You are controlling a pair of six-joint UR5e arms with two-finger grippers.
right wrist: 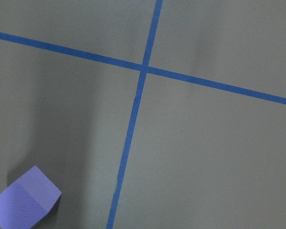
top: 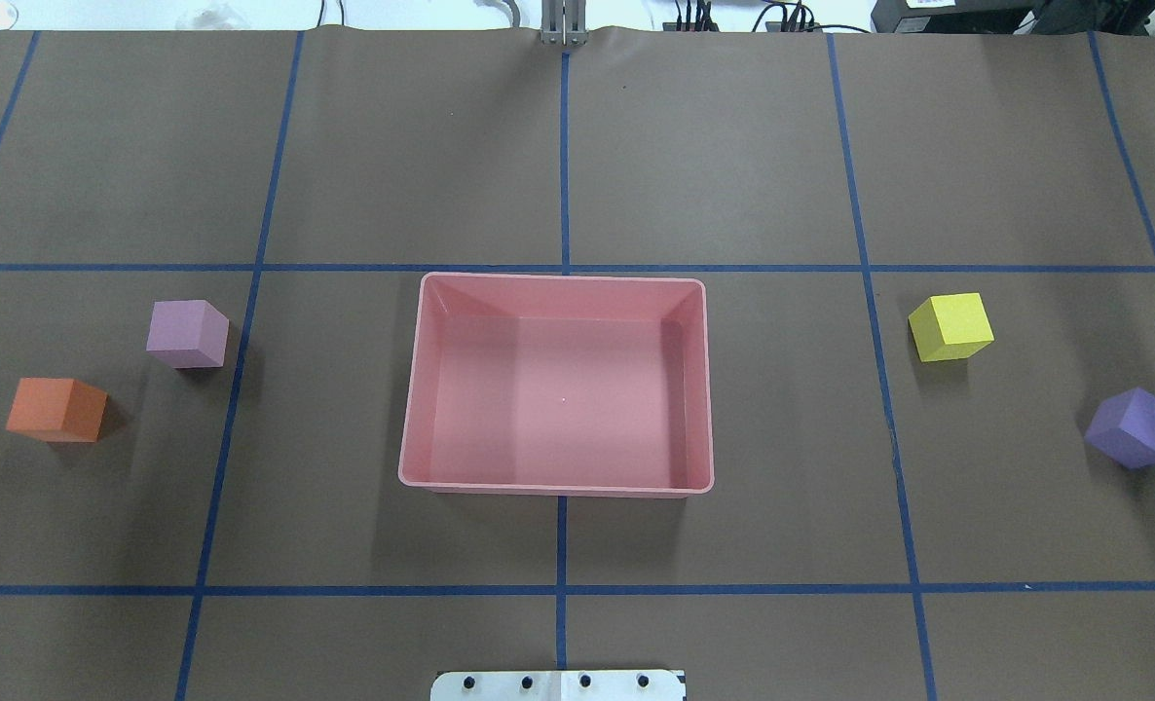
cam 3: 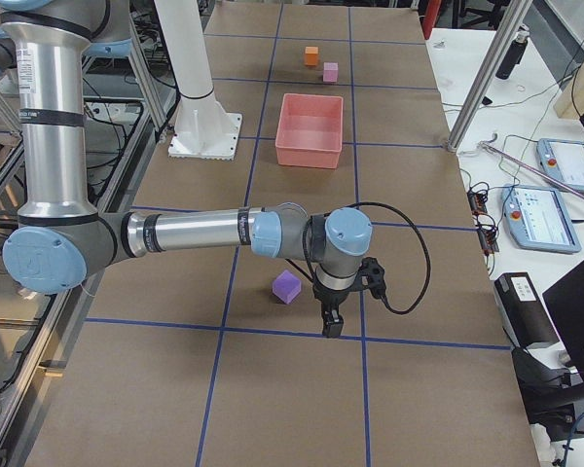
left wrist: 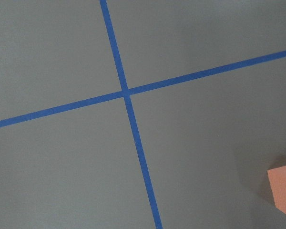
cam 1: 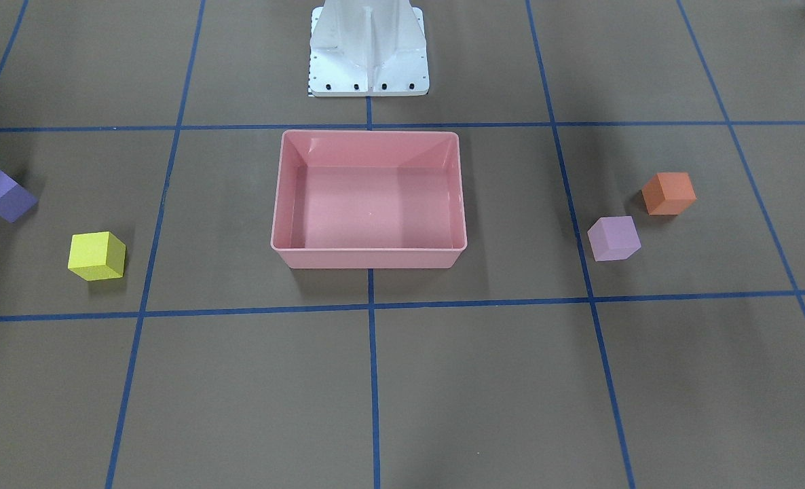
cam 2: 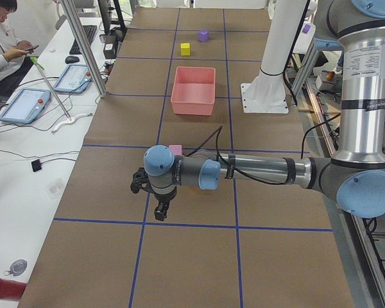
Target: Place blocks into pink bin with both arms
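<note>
The pink bin [top: 558,484] stands empty at the table's middle, in front of the robot's base. The orange block [top: 56,410] and the lilac block [top: 186,333] lie to its left in the overhead view, the yellow block [top: 950,327] and the purple block [top: 1136,428] to its right. My left gripper [cam 2: 161,211] shows only in the exterior left view, hanging over the table near the lilac block [cam 2: 175,149]. My right gripper [cam 3: 331,324] shows only in the exterior right view, beside the purple block [cam 3: 286,286]. I cannot tell whether either is open.
The white pedestal base [cam 1: 368,61] stands behind the bin. Blue tape lines grid the brown table. A person [cam 2: 3,45] and tablets sit at a side desk. The left wrist view catches an orange block corner [left wrist: 283,187]; the right wrist view shows the purple block [right wrist: 24,199].
</note>
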